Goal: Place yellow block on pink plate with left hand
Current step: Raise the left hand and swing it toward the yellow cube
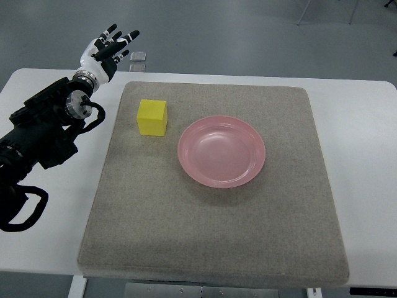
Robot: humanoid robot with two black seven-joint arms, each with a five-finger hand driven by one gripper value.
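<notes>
Currently | left hand (110, 48) raised at far left, fingers spread wide, holding nothing | yellow block (152, 117) on grey mat (211, 236), nearer and to the hand's right | pink plate (222, 151) just right of block | right arm unseen

No text, label or number can be read anywhere

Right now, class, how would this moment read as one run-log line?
left robot hand: open, raised beyond mat | yellow block: on mat, untouched | pink plate: empty | right arm: not visible
</notes>
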